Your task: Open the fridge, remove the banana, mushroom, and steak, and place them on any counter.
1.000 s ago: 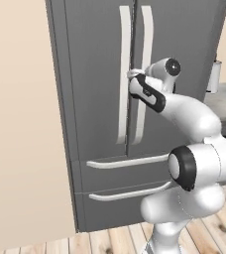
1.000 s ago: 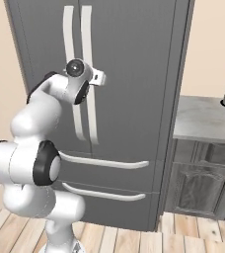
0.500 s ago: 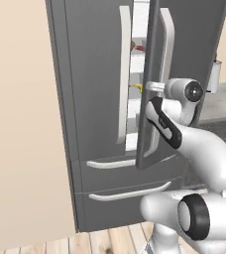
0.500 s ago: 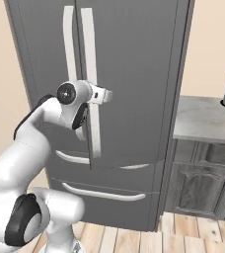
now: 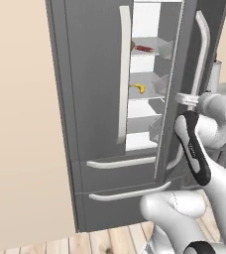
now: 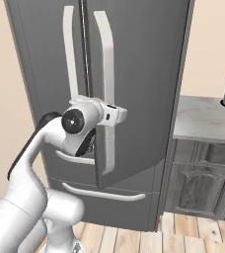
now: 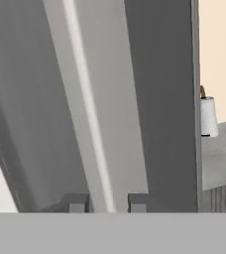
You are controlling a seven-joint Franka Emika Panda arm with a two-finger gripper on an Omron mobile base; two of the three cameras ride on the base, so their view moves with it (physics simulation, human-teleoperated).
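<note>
At the fridge (image 5: 90,124), right door swung wider than a second ago.
My gripper (image 7: 108,203) clamps its handle (image 7: 92,124); banana (image 5: 139,88) and steak (image 5: 144,48) now show on shelves inside.

Beige wall (image 5: 21,124), wood floor (image 6: 183,237).
</note>
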